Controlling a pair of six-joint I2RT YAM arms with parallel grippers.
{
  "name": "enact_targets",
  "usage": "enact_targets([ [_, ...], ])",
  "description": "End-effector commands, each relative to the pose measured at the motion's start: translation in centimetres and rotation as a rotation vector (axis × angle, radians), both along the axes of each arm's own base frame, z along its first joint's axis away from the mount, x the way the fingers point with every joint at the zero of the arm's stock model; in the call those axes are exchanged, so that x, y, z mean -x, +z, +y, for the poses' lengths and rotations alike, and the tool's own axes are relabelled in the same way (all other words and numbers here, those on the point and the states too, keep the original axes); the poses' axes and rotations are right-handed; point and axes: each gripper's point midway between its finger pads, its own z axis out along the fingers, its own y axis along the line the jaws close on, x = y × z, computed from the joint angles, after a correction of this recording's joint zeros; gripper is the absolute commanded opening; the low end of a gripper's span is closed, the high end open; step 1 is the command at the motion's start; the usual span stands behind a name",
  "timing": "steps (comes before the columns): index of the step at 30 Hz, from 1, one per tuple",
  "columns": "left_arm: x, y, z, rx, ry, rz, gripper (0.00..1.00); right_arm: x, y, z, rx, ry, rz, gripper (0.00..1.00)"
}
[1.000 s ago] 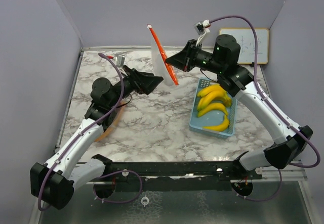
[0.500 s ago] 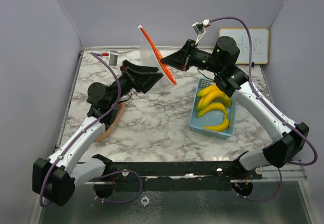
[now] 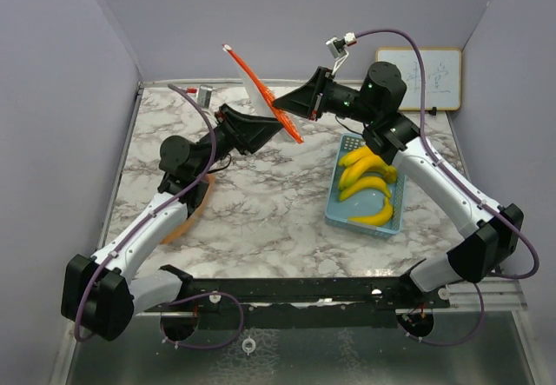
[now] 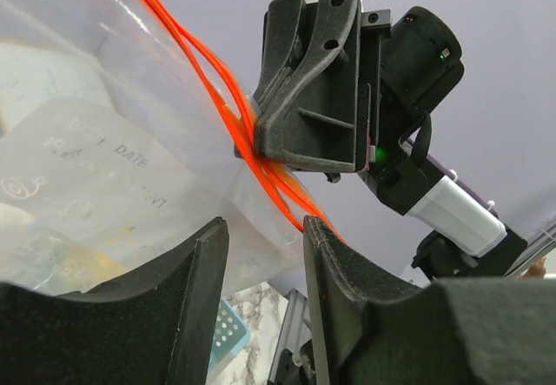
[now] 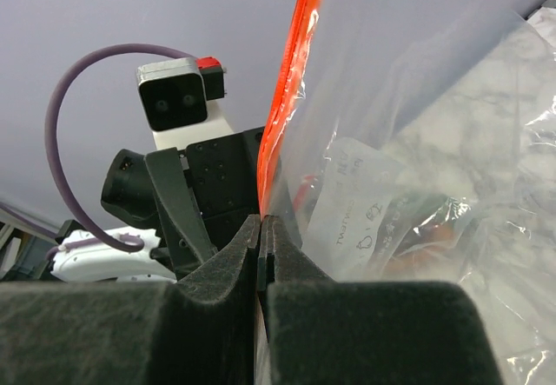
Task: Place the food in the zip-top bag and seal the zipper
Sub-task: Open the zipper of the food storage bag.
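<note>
Marbled table (image 3: 261, 207), lilac walls (image 3: 347, 11); right gripper (image 3: 279, 106) raised, clamping zip-top bag (image 3: 257, 86); left gripper (image 3: 268, 128) fingers parted beside it.

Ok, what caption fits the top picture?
Right hand pinches the bag by its orange zipper midair, left hand open beside it, bananas in the blue basket.

We see a clear zip-top bag (image 4: 104, 168) with a bright orange zipper (image 3: 261, 89) and grey printed writing on its side. The bananas (image 3: 365, 169) are yellow and their basket (image 3: 343, 214) is light blue. The table (image 3: 261, 202) has a white marble pattern with grey veins, and the cable (image 5: 50, 150) is purple.
</note>
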Motion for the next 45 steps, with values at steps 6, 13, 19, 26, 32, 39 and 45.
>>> enact_targets([
  [6, 0.4, 2.5, -0.7, 0.027, -0.052, -0.055, 0.42, -0.1, -0.4, 0.1, 0.023, 0.014, -0.027, 0.02],
  [13, -0.5, 1.1, -1.1, 0.003, -0.052, -0.006, 0.43, 0.2, 0.0, 0.0, 0.010, 0.015, -0.032, 0.02],
  [19, -0.9, 0.6, -1.2, 0.006, -0.049, -0.002, 0.33, 0.6, 0.4, 0.1, -0.007, 0.037, -0.021, 0.02],
  [26, -0.4, 0.4, -1.1, 0.028, -0.062, 0.005, 0.00, -0.6, 0.3, -0.8, 0.025, -0.069, -0.011, 0.02],
  [32, 0.4, -0.5, -0.5, -0.003, -0.041, 0.022, 0.00, -2.8, 0.1, -3.0, 0.100, -0.260, -0.022, 0.02],
  [39, 0.4, -2.0, 0.5, -0.098, 0.038, 0.050, 0.00, -4.1, -0.1, -5.3, 0.222, -0.397, -0.075, 0.02],
  [45, -1.8, -4.1, 1.5, -0.254, 0.164, 0.158, 0.00, -4.9, -2.4, -8.1, 0.368, -0.525, -0.085, 0.02],
])
